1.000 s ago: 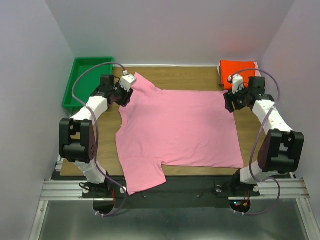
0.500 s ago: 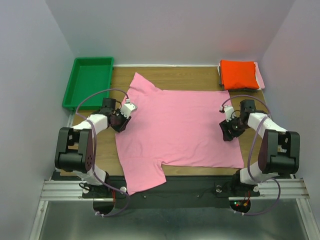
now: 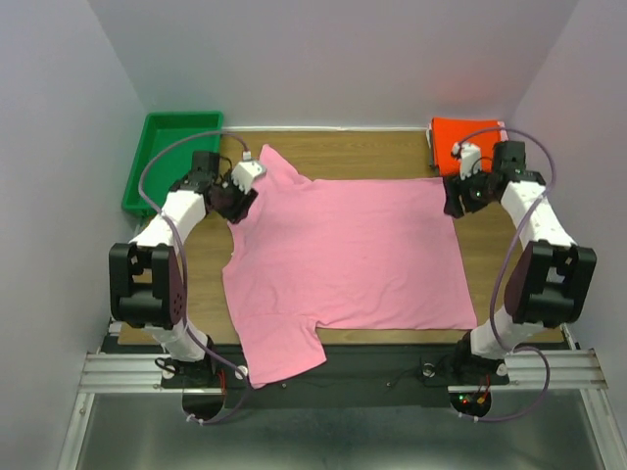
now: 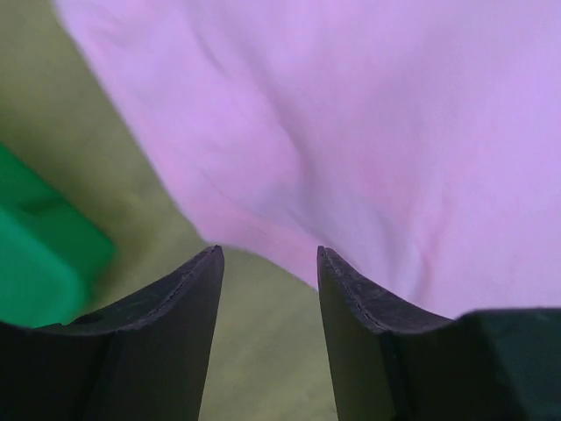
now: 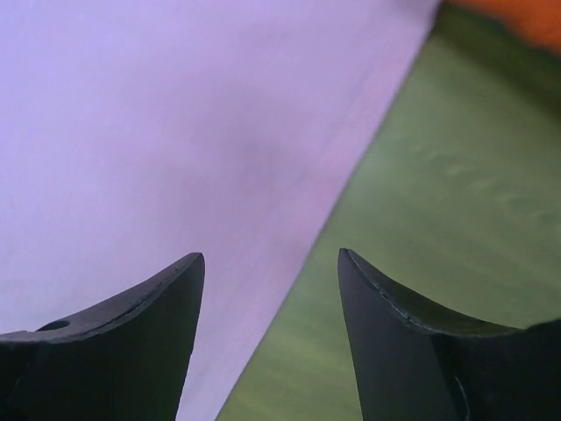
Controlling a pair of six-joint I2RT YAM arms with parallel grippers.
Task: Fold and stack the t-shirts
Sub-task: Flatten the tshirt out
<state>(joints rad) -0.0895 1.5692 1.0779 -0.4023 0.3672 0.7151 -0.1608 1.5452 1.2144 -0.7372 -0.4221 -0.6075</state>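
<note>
Looking along the table (image 3: 372, 152) from the left, I see a green tray (image 3: 171, 157) sitting at the far left corner, on the wooden top. Next comes the left gripper (image 3: 236, 206), tilted down over the pink t-shirt's (image 3: 343, 255) shoulder, near the far sleeve. In its wrist view the two dark fingers (image 4: 166, 333) stand apart with nothing between them; pink cloth and bare wood show below the gap. The pink t-shirt lies spread flat across the middle of the table, neck toward the left, hem toward the right, and its near sleeve drapes over the front edge. At the hem's far corner hangs the right gripper (image 3: 454, 207), its fingers (image 5: 131, 342) likewise released and empty, the shirt's straight edge running beneath the gap with wood beside it. Beyond that arm, in the far right corner, an orange-red t-shirt (image 3: 475, 130) lies folded, partly hidden behind the wrist and apart from the pink one.
</note>
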